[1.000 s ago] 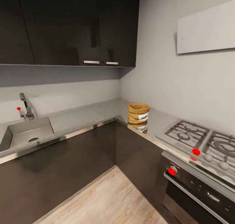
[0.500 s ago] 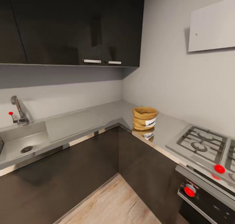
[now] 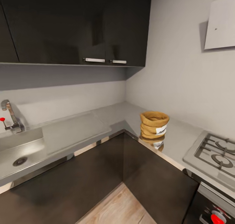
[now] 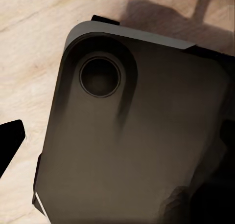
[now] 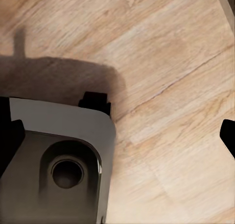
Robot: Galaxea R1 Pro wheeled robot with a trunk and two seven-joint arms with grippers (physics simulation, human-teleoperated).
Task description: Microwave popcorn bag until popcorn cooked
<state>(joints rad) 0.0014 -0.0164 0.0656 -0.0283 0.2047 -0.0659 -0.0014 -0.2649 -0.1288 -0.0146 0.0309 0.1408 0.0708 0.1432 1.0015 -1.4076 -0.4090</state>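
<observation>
The popcorn bag (image 3: 154, 124), a wrinkled mustard-brown sack with a rolled rim and a white label, stands upright on the grey countertop (image 3: 130, 114) near the inner corner of its L. The sack's inside is hidden, so the popcorn is out of view, and so is the microwave. In the left wrist view my left gripper (image 4: 117, 141) is open over the robot's dark base, one black fingertip (image 4: 10, 145) showing at the picture's edge. In the right wrist view my right gripper (image 5: 117, 133) is open above the wooden floor, far from the bag.
A steel sink (image 3: 19, 152) with a faucet (image 3: 9, 118) lies at the left. A gas stove (image 3: 217, 155) lies right of the bag. Dark upper cabinets (image 3: 78, 24) hang over the counter, and a pale hood (image 3: 220, 23) is on the right wall. Wooden floor (image 3: 120, 209) fills the corner.
The head camera has moved closer: bag and stove slide rightward in the picture, the sink slides leftward, and the bag looks larger. Nothing on the counter has moved.
</observation>
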